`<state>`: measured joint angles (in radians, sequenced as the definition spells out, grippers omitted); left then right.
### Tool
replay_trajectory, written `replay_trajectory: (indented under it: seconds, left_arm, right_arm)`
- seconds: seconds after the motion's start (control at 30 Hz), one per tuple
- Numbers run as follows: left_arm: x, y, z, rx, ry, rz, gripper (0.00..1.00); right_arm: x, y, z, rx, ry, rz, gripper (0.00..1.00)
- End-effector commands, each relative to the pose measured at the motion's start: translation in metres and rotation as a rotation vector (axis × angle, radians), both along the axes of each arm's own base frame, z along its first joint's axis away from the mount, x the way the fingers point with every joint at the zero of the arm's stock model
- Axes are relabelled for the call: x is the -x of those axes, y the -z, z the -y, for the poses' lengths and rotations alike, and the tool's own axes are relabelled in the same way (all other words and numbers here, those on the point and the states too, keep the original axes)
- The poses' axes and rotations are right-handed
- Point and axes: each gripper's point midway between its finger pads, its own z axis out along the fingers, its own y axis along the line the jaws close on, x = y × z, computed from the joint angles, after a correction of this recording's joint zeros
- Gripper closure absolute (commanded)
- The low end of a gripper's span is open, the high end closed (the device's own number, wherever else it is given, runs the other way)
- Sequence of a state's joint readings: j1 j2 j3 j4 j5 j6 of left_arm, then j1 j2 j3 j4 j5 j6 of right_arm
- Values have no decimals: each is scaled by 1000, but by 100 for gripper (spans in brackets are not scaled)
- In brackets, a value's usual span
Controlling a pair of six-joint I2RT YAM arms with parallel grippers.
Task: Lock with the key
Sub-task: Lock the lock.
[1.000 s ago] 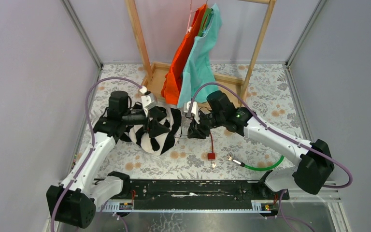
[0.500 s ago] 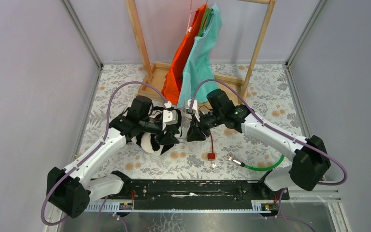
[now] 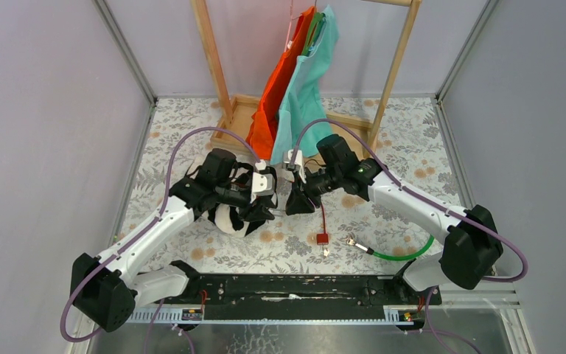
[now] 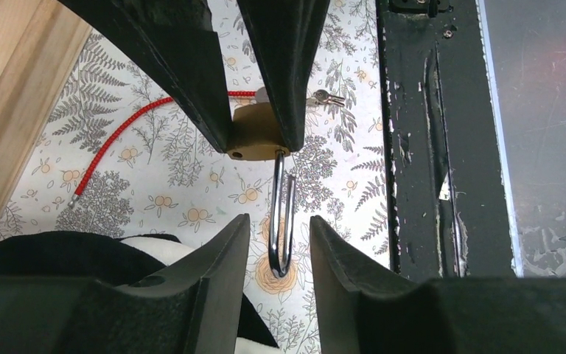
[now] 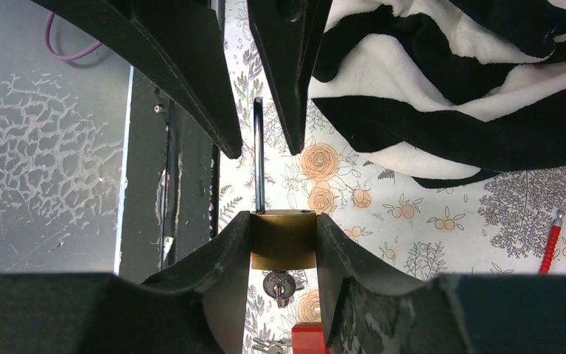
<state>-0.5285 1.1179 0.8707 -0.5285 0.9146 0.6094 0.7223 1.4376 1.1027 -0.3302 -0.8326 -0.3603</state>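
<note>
Striped black-and-white cloth (image 3: 228, 215) lies bunched on the table, left of the padlock (image 5: 284, 242), under the left arm's wrist.

Left gripper (image 4: 278, 228): jaws parted, one finger on each side of the padlock's steel shackle (image 5: 259, 155). Gaps show on both sides in the left wrist view, so it is not gripping. The bend of the shackle sits between the fingertips.

Padlock: brass body held off the table, shackle pointing left toward the left gripper. One shackle leg appears out of the body, so it is unlocked.

Right gripper (image 5: 281, 221): clamped on the brass body, one finger against each narrow edge.

Key (image 5: 278, 285): at the base of the body, opposite the shackle. Cannot tell whether it is fully seated.

Red cord (image 4: 129, 125) runs on the floral table cover (image 3: 383, 133) below the padlock, ending at a red tag (image 3: 322, 238).

Green cable (image 3: 405, 255) curves on the table further right of the padlock.
</note>
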Motion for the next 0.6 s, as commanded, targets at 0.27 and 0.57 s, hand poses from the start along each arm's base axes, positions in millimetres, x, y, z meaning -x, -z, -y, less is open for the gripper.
replay_trajectory:
  seconds: [0.27, 0.57]
  left_arm:
    - [0, 2, 0, -4, 14, 37, 87]
    - [-14, -13, 6, 4, 7, 79, 100]
  right_arm:
    - [-4, -31, -9, -94, -28, 32, 100]
    - [-7, -30, -8, -81, -11, -6, 70]
